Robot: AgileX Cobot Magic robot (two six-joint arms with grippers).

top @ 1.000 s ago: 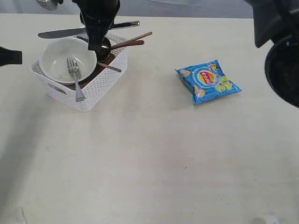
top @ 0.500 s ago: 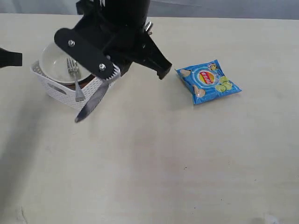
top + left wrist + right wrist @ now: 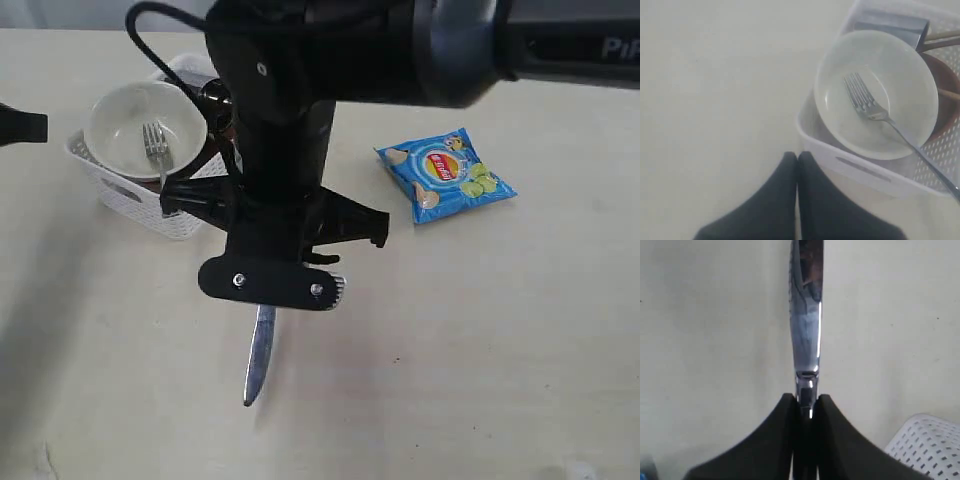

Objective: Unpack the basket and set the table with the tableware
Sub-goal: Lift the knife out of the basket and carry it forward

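Knife (image 3: 806, 315) in right jaws, grip visible only in wrist view

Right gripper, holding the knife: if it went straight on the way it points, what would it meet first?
Probably the bare table: the knife lies across the way the right gripper points, so its tip doesn't lead. Nothing else shows in that line; height is unclear.

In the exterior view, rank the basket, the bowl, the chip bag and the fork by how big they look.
1. basket, though partly covered
2 and 3. chip bag and bowl: about alike, too close to rank
4. fork
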